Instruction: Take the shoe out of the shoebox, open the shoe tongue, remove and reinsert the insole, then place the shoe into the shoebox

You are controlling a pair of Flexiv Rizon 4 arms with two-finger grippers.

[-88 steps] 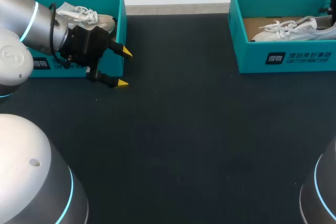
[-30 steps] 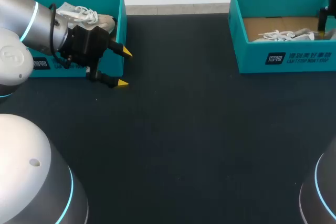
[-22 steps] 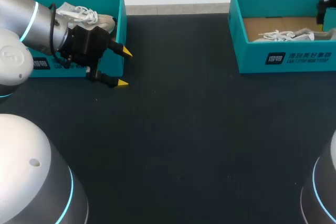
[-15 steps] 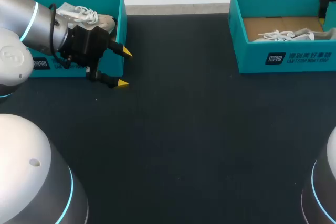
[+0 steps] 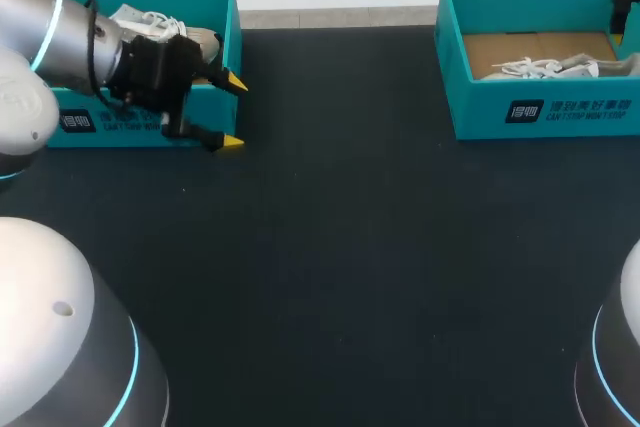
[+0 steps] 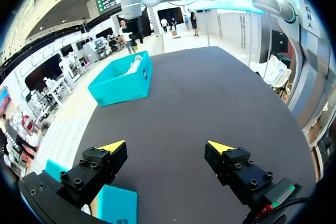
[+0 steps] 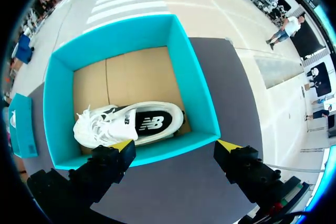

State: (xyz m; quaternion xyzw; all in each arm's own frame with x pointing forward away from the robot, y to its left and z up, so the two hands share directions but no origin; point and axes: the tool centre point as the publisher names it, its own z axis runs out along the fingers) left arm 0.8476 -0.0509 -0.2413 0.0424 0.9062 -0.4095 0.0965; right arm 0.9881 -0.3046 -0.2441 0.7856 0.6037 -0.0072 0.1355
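— What's on the left?
— At ten o'clock, the left gripper [image 5: 233, 112] hovers beside a teal box [image 5: 200, 2], fingers spread, holding nothing.
— And the shoe?
— At two o'clock, the shoe [image 7: 131, 124] lies inside the shoebox [image 7: 194, 82]. The right gripper [image 7: 176, 145] hangs above it, fingers spread.

The table [image 5: 350, 247] under the shoebox [image 7: 195, 87] looks black and dull, not shiny at all. The shoebox has smooth blue-green card walls, and its floor inside is plain brown cardboard (a fold line runs across it). The shoe [image 7: 102, 127] in the shoebox looks like soft white cloth with string laces, and its dark inside looks smooth. Just outside the shoebox, the right gripper [image 7: 176, 144] has dull black fingers with bolts and bright yellow tips.
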